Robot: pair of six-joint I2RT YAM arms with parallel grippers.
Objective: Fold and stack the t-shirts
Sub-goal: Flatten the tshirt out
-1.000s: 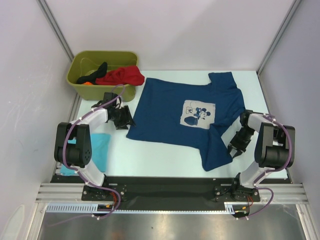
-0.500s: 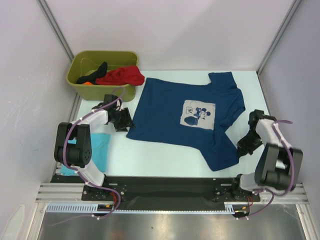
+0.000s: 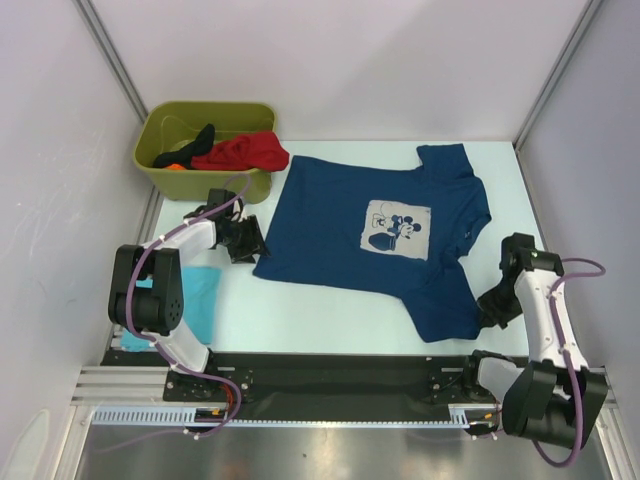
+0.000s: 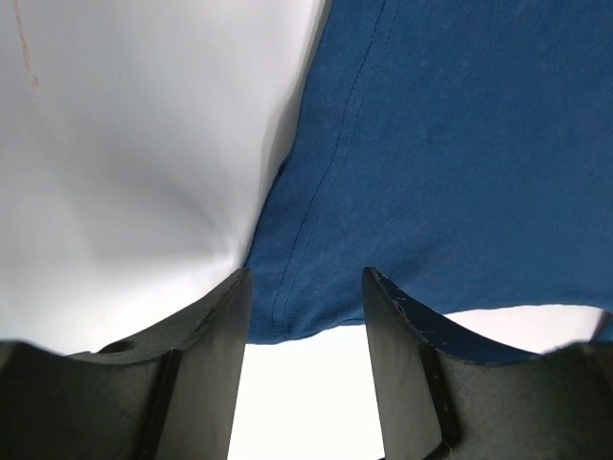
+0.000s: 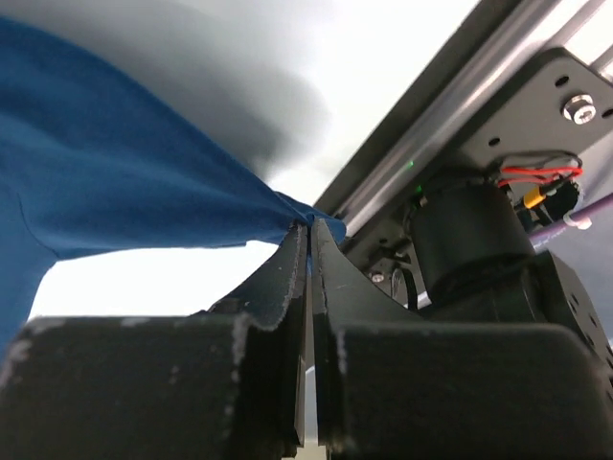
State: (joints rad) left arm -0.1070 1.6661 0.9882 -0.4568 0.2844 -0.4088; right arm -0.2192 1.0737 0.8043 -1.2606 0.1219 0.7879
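A navy blue t-shirt (image 3: pixel 340 235) with a grey-white cartoon print (image 3: pixel 398 229) lies spread face up mid-table. My left gripper (image 3: pixel 252 240) is open at the shirt's near-left hem corner. In the left wrist view that hem corner (image 4: pixel 316 287) lies between the fingertips of the left gripper (image 4: pixel 306 278), apart from them. My right gripper (image 3: pixel 487 305) is shut on the shirt's near-right corner. The right wrist view shows the right gripper (image 5: pixel 309 225) pinching blue cloth (image 5: pixel 115 182). A light turquoise t-shirt (image 3: pixel 198 300) lies by the left arm.
An olive-green bin (image 3: pixel 165 172) stands at the back left with a red t-shirt (image 3: pixel 245 152) draped over its rim and a black one (image 3: pixel 200 135) inside. The metal rail and right arm base (image 5: pixel 479 240) sit close on the near side of the right gripper.
My right gripper has shut on the navy shirt's near-right corner and drawn it rightward, spreading that side flatter. The left gripper has stayed open and hardly moved.
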